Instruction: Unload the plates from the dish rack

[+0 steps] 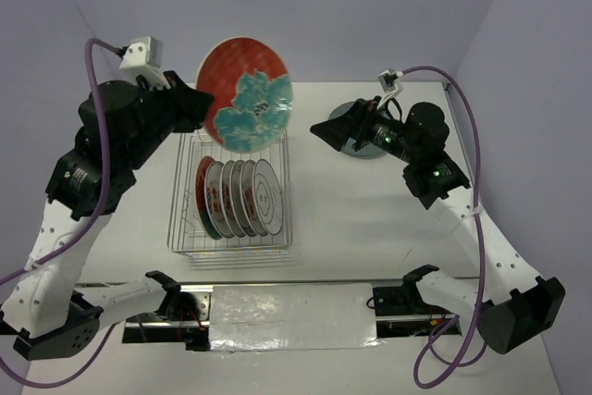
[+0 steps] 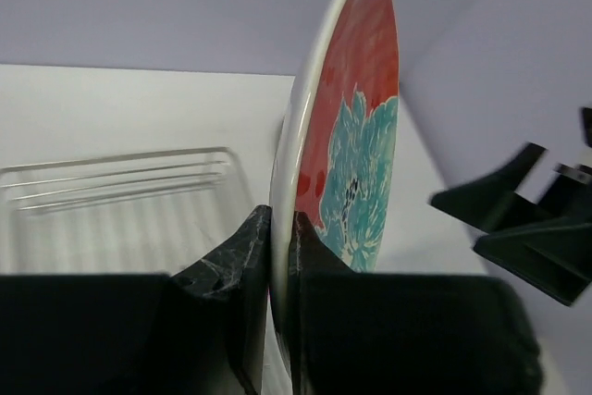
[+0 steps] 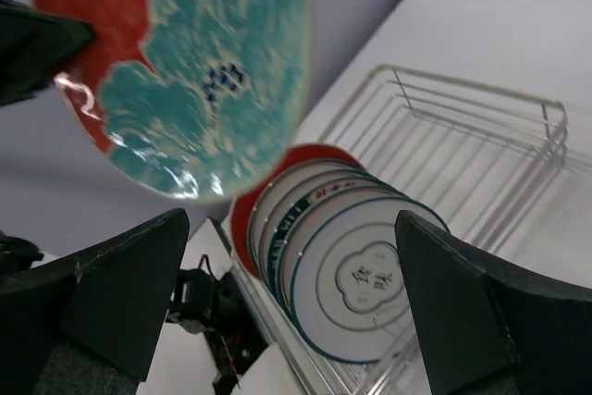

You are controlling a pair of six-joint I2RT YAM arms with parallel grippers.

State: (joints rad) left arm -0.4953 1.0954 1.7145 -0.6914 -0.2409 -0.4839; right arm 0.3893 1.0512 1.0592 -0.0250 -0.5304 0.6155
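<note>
My left gripper (image 1: 205,104) is shut on the rim of a red plate with a teal flower (image 1: 245,94) and holds it upright in the air above the far end of the dish rack (image 1: 231,245). The left wrist view shows the fingers (image 2: 280,219) pinching that plate's edge (image 2: 356,136). Several plates (image 1: 239,196) stand on edge in the near half of the rack: one red, the others white with teal rims. My right gripper (image 1: 319,129) is open and empty, right of the held plate. The right wrist view (image 3: 291,228) looks at the held plate (image 3: 185,71) and the racked plates (image 3: 351,275).
A grey round disc (image 1: 368,147) lies on the table behind my right gripper. The rack's far half (image 3: 499,108) holds no plates. A silver strip (image 1: 287,312) runs along the table's near edge between the arm bases.
</note>
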